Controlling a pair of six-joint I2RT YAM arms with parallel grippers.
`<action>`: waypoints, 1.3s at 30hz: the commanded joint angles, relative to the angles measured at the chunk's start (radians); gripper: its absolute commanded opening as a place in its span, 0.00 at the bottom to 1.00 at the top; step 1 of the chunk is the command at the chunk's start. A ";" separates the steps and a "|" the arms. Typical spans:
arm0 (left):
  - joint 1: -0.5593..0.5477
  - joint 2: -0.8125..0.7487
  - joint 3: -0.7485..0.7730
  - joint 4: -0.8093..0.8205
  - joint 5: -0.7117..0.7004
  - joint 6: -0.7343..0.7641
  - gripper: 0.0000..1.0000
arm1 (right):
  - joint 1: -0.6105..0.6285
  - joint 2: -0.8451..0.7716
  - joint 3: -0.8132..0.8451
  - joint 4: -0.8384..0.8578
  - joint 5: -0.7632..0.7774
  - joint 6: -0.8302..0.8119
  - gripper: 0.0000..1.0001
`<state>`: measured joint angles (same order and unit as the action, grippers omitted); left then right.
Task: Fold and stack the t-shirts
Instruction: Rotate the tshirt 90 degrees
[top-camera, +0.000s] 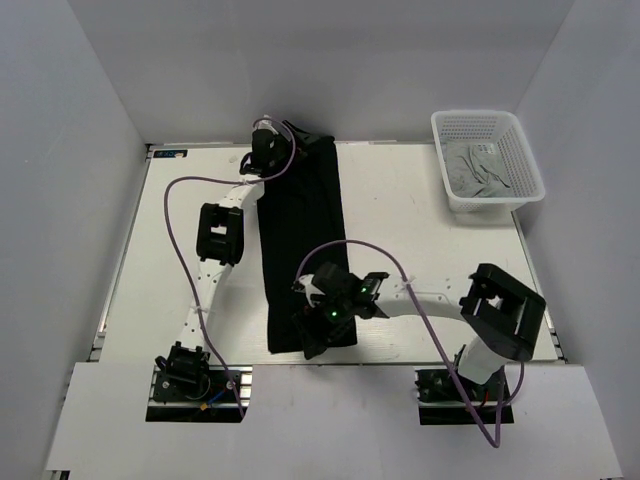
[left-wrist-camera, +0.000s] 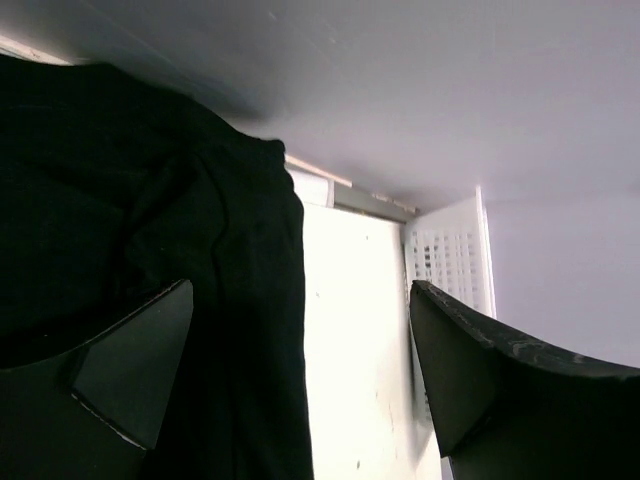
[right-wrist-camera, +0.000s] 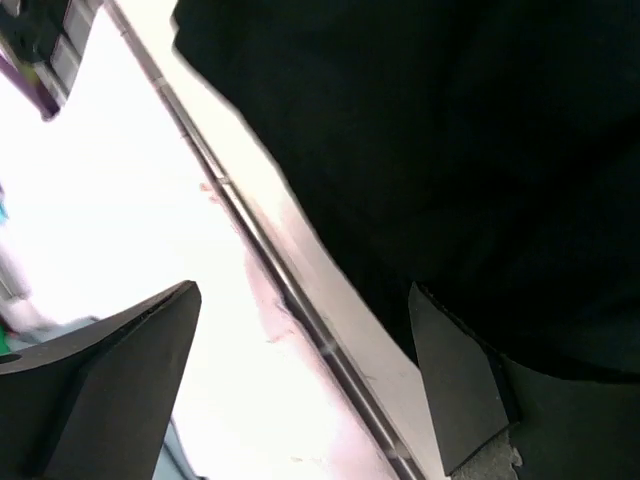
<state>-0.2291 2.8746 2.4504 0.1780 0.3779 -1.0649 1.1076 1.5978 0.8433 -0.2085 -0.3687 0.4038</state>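
Note:
The black t-shirt (top-camera: 300, 230) lies as a long narrow strip down the middle of the table, from the far edge to the near edge. My left gripper (top-camera: 296, 136) is open over the strip's far end. In the left wrist view the black cloth (left-wrist-camera: 150, 200) fills the left side, and the gripper (left-wrist-camera: 300, 385) straddles its right edge. My right gripper (top-camera: 314, 340) is open over the strip's near end. In the right wrist view the cloth (right-wrist-camera: 450, 140) fills the upper right, and the gripper (right-wrist-camera: 300, 390) hangs over the table's front rail. The light grey t-shirt (top-camera: 478, 170) lies crumpled in the basket.
The white mesh basket (top-camera: 520, 150) stands at the table's far right corner and also shows in the left wrist view (left-wrist-camera: 450, 255). White walls close in the table on three sides. The metal front rail (right-wrist-camera: 300, 300) runs under the right gripper.

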 joint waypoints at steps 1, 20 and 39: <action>-0.009 0.069 -0.039 -0.106 -0.122 -0.008 1.00 | 0.077 0.022 0.065 -0.097 0.020 -0.089 0.90; -0.009 -0.457 -0.018 -0.281 -0.289 0.328 1.00 | 0.219 -0.198 0.037 0.106 0.324 -0.022 0.90; -0.154 -1.845 -1.782 -0.385 -0.285 0.232 1.00 | 0.156 -0.576 -0.266 -0.106 0.800 0.308 0.90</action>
<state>-0.3798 1.1385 0.7788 -0.1936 0.1059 -0.7773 1.2743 1.0882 0.6308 -0.2325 0.3473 0.6067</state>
